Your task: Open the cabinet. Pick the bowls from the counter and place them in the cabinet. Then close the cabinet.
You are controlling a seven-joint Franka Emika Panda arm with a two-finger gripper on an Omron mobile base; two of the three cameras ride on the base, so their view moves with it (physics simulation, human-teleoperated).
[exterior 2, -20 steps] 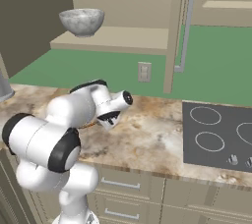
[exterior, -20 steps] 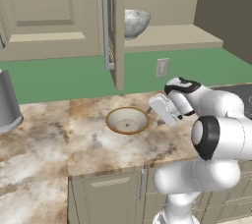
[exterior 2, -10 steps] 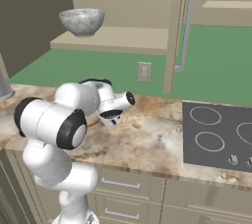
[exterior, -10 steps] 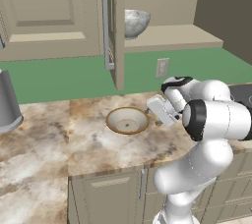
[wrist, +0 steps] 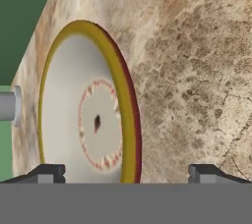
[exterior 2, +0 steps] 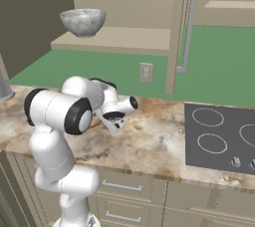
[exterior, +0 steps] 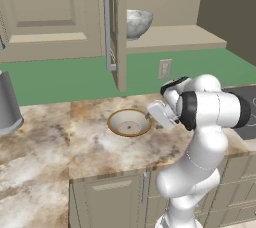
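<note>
The cabinet (exterior: 119, 32) stands open, its door edge-on with a long silver handle (exterior: 107, 27). The mottled grey-white bowl (exterior: 136, 22) rests on its shelf (exterior 2: 119, 39), also seen as the grey bowl (exterior 2: 82, 22) from the right. The cream bowl (exterior: 129, 122) with an orange-brown rim lies on the marbled counter (exterior: 100, 147). My gripper (exterior: 152, 116) hangs low just right of this bowl, open and holding nothing. In the hand view the cream bowl (wrist: 93, 120) looms close, its near rim between the spread fingertips (wrist: 47, 171) of the gripper (wrist: 127, 174). From the right, the gripper (exterior 2: 113, 121) hides that bowl.
A tall grey cylinder (exterior: 7, 104) stands at the counter's far left. The dark stovetop (exterior 2: 219, 136) lies to the right of the arm. A wall socket (exterior: 164, 68) sits on the green backsplash. The second cabinet door (exterior 2: 187, 27) hangs open on the right.
The arm's elbow has swung round, and the open gripper has dropped slightly and edged toward the cream bowl. Both bowls stay where they were.
</note>
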